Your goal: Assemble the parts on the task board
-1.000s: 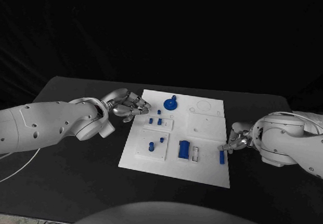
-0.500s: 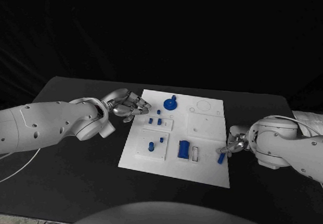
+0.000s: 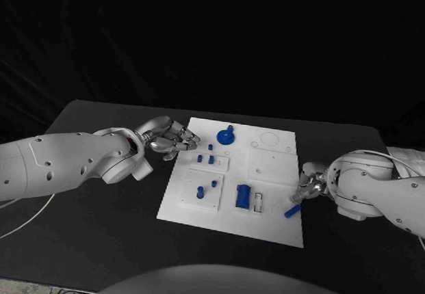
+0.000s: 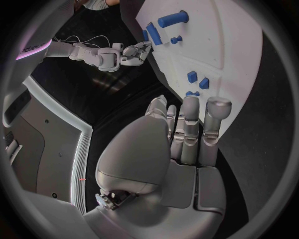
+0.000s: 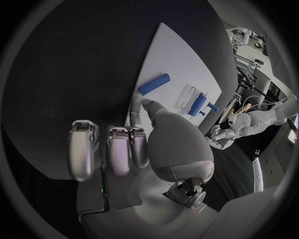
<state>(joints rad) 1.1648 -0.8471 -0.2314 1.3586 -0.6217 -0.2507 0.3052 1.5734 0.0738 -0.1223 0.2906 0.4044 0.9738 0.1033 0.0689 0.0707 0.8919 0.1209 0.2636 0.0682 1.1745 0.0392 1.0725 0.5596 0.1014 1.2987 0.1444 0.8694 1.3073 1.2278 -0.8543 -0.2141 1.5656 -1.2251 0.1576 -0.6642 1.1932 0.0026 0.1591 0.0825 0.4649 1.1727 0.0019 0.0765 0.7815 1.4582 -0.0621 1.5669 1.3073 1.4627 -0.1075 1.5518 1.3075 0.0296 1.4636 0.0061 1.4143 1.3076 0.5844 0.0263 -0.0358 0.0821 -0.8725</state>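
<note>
The white task board (image 3: 271,223) lies in the middle of the black table. A loose blue peg (image 3: 292,211) lies tilted on the board's right edge. My right hand (image 3: 309,187) hovers just above and beside it, holding nothing; in the right wrist view one fingertip (image 5: 147,103) is close to the peg (image 5: 154,84), with a small gap between them. My left hand (image 3: 174,141) floats at the board's upper left edge with its fingers (image 4: 190,130) stretched out and nothing in them. A blue block (image 3: 241,195) stands in the board next to a white slot (image 3: 257,201).
A round blue knob (image 3: 226,136) sits near the board's far edge, and small blue pieces (image 3: 204,159) stand in a raised plate below it. A short blue peg (image 3: 201,191) stands on another raised plate. Bare black table (image 3: 99,213) flanks the board.
The blue peg at the right edge has swung from lying along the edge to lying slanted, slightly lower. My right hand has stayed at about the same height. The left hand's fingers have stayed as they were.
</note>
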